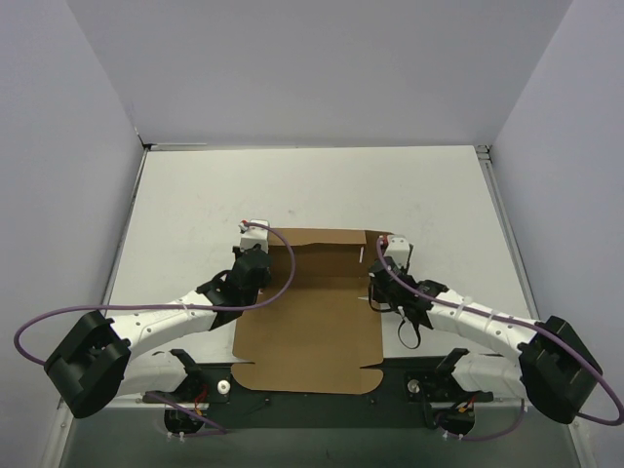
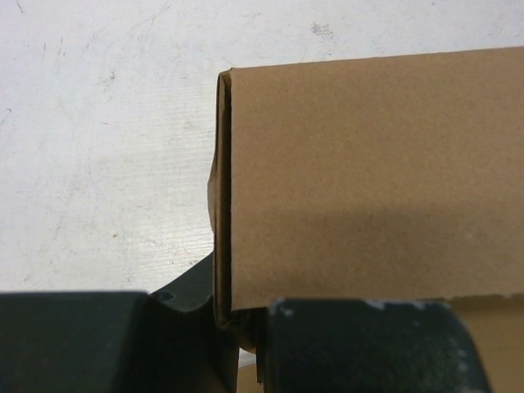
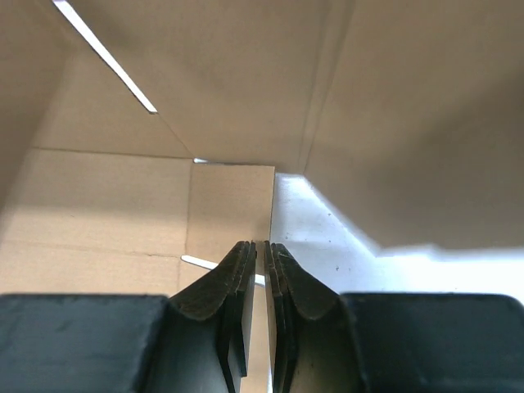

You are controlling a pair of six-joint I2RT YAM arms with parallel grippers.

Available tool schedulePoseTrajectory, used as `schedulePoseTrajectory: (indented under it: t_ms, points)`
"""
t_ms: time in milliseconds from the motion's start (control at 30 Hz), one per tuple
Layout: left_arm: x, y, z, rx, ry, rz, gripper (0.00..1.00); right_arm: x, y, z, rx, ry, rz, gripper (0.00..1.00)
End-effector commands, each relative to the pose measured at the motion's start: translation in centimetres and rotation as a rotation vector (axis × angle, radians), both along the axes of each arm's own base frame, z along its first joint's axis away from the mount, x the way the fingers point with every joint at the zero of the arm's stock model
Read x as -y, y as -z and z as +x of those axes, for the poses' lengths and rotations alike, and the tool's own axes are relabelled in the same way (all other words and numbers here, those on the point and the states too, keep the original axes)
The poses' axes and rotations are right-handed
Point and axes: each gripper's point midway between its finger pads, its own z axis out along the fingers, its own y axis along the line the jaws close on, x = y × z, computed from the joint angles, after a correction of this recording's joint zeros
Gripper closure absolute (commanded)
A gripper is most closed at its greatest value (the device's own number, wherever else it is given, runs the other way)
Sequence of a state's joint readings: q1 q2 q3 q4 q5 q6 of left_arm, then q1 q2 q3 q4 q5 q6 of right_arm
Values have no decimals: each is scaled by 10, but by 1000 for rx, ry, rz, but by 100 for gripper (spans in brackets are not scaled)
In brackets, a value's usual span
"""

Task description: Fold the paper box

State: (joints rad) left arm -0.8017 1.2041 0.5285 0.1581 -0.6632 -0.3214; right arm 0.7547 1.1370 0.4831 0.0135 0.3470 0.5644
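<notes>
The paper box (image 1: 307, 331) is a brown cardboard sheet lying between the arms, with its far strip folded up. My left gripper (image 1: 263, 257) is at the box's far left corner. In the left wrist view the gripper (image 2: 246, 327) is shut on the thin edge of a raised side flap of the box (image 2: 368, 164). My right gripper (image 1: 376, 279) is at the box's right edge. In the right wrist view the gripper (image 3: 268, 246) is shut with only a hairline gap, above the edge of a flat tab (image 3: 229, 201). Raised box panels (image 3: 205, 65) fill that view.
The white table (image 1: 195, 195) is ringed by grey walls at the left, back and right. The arm bases and a dark mounting plate (image 1: 322, 405) sit at the near edge, under the box's near end. Purple cables loop beside each arm.
</notes>
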Motion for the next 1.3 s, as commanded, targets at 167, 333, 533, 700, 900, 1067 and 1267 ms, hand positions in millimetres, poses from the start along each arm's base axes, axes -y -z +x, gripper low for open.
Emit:
schedulePoseTrajectory:
  t_ms: [167, 333, 533, 700, 900, 1067, 1267]
  points:
    - [-2, 15, -11, -61, 41, 32, 100, -1, 4, 7, -45, -33, -66, 87]
    - [-3, 16, -11, -63, 39, 39, 100, 12, 2, 12, -53, 15, -17, 87]
    - [0, 16, -9, -65, 43, 36, 100, 25, 9, 11, -77, 52, -10, 87]
    - [-1, 18, -10, -67, 42, 41, 100, 14, 12, 14, -79, 28, 28, 87]
    - [-3, 17, -11, -66, 38, 40, 100, -3, 10, 17, -69, -16, 39, 87]
    - [-3, 16, -11, -64, 37, 36, 100, -17, 0, 17, -44, -35, 92, 87]
    - [-4, 16, -11, -63, 35, 34, 100, -4, -5, 16, -33, 24, 32, 88]
